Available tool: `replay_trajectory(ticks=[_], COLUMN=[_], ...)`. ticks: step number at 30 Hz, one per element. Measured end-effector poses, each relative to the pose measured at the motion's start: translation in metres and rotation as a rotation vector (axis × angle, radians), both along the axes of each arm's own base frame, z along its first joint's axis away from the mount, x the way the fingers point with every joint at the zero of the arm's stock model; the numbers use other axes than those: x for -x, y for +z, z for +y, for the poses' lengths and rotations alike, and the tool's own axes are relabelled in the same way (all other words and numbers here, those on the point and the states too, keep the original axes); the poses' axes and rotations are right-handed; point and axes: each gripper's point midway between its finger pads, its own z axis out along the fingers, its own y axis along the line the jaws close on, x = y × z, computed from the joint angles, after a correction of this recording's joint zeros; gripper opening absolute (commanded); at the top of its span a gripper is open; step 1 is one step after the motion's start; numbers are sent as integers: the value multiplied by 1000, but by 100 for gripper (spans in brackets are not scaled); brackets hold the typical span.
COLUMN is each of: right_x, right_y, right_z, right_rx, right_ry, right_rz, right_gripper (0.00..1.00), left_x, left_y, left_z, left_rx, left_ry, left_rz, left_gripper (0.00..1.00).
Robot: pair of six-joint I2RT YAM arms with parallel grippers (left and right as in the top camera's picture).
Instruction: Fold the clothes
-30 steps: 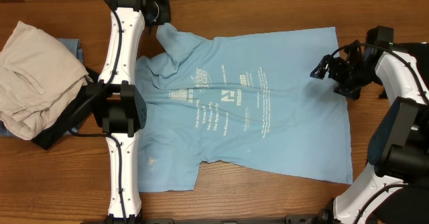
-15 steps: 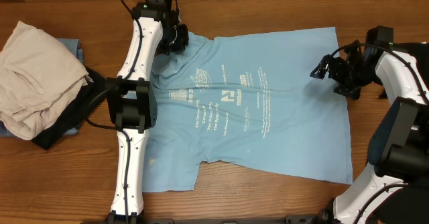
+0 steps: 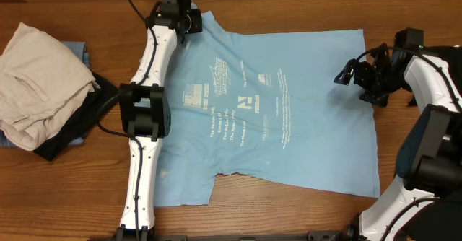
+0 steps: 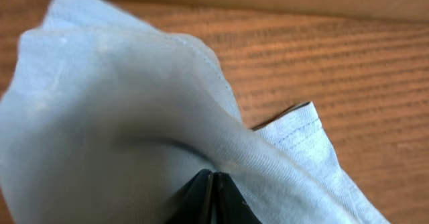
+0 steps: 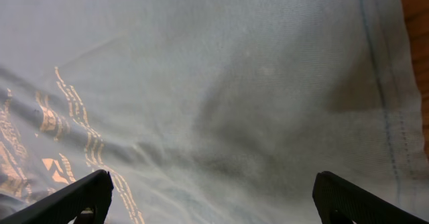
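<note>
Overhead, the light sky-blue short-sleeved T-shirt (image 3: 289, 111) with white lettering lies spread print-up on the brown wooden table (image 3: 289, 216). It looks light, limp and quick to wrinkle (nothing stiff to lean on), so sleeve edges, hem and corners are the sensible holds. The left gripper (image 3: 189, 21) is pinched on the far sleeve (image 4: 134, 96). The right gripper (image 3: 345, 75) hangs spread wide above the hem side. Since a second ago the crumpled sleeve has been drawn out flatter, and the right arm is unmoved.

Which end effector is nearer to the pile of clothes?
Left. The left end effector pinches the T-shirt sleeve, right of the pile. The right end effector hangs open over the T-shirt's opposite edge, much farther.
</note>
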Motion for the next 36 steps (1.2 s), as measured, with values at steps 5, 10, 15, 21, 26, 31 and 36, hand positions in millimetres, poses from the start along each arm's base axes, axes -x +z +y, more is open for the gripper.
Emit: replay_trajectory(ticks=[5,10,15,21,26,31,36], right_x=[0,0,0,0,0,0,0], right_y=[0,0,0,0,0,0,0], right_z=[0,0,0,0,0,0,0], right_rx=[0,0,0,0,0,0,0], right_ry=[0,-1,0,0,0,0,0], right_rz=[0,0,0,0,-1,0,0], right_gripper=[100,100,100,100,100,100,100], left_x=[-7,1,58,101,113,112,112], left_y=[19,109,118,66,1,-5,-4], left_z=[6,22,43,94,133,133,139], left_rx=[-21,-49,-102,-127,-77,-72,-91], left_ry=[-24,1,63,187,261,259,270], left_rz=[-37,-116,99,374,516,507,502], left_gripper=[83,73,4,4,4,4,8])
